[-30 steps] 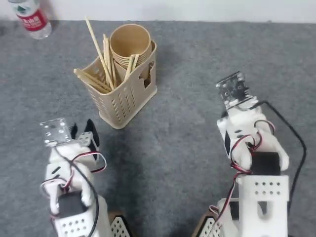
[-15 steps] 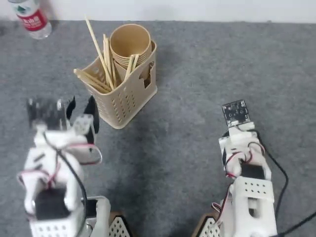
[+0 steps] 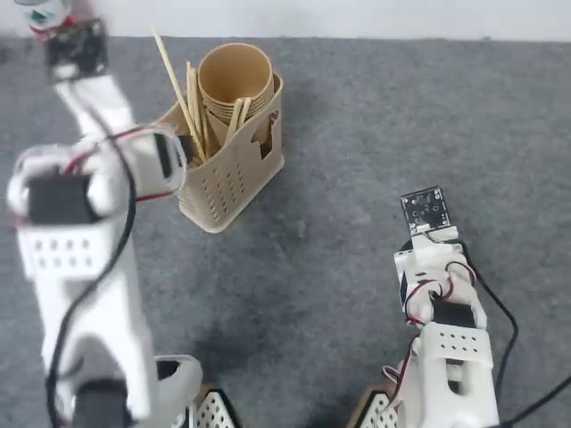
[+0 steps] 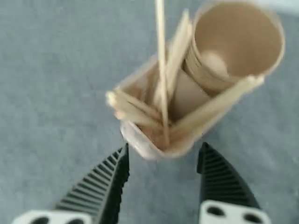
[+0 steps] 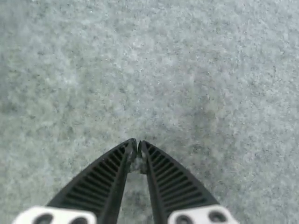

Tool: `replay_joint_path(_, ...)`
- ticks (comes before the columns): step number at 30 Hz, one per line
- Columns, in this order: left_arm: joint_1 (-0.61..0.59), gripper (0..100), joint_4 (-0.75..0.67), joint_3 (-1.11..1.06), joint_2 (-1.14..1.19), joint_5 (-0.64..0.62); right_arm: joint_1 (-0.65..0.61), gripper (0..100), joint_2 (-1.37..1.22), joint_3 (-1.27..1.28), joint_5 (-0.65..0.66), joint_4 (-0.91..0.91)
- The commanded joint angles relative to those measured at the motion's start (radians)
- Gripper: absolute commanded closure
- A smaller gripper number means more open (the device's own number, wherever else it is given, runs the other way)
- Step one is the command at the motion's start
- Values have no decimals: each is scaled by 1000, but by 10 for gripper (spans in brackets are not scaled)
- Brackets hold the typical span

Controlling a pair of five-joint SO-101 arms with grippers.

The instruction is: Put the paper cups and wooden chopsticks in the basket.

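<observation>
Basket: a cream basket [image 3: 234, 178] with slotted walls stands upright on the grey mat [image 3: 357, 134], toward the far left of the table. From the left wrist view I look down into its open top [image 4: 140, 140].

Paper cups: a nested stack of brown cups [image 3: 235, 82] sits upright inside the basket at its far end, the top rim well above the basket's rim. The left wrist view shows the same stack [image 4: 236, 44].

Chopsticks: the wooden sticks [image 3: 190, 111] stand in the basket just beside the cups, fanned out and leaning. One long stick pokes up higher than the rest, and a couple lean against the cups. From above they cross over each other [image 4: 161, 74].

Left gripper: it [image 4: 164, 148] hangs above the basket, pointing down at it. Its jaws are spread wide with nothing between them.

Left arm: it [image 3: 76, 205] is reared up tall, just beside the basket.

Right gripper: the fingers [image 5: 138, 147] are pressed together at the tips and grip nothing. They point down at bare mat [image 5: 187, 56].

Right arm: it [image 3: 442, 285] is folded low on the right side, well apart from the basket.

Bottle: a bottle [image 3: 36, 11] sits in the far left corner, partly hidden behind the left arm.
</observation>
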State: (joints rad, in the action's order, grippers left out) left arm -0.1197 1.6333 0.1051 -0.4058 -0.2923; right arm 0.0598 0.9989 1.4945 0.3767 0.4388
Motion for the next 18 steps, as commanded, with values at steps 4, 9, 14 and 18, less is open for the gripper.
replay_joint_path(4,2,787,121,174,259,-161,13,983,22,-3,-2,-22)
replay_joint_path(9,-49,801,118,176,299,-167,13,983,22,-3,-2,-22)
replay_joint_path(14,-68,802,78,157,310,-167,12,983,22,-3,-2,-22)
replay_joint_path(18,-66,802,-35,53,319,-167,12,983,22,-2,-2,-22)
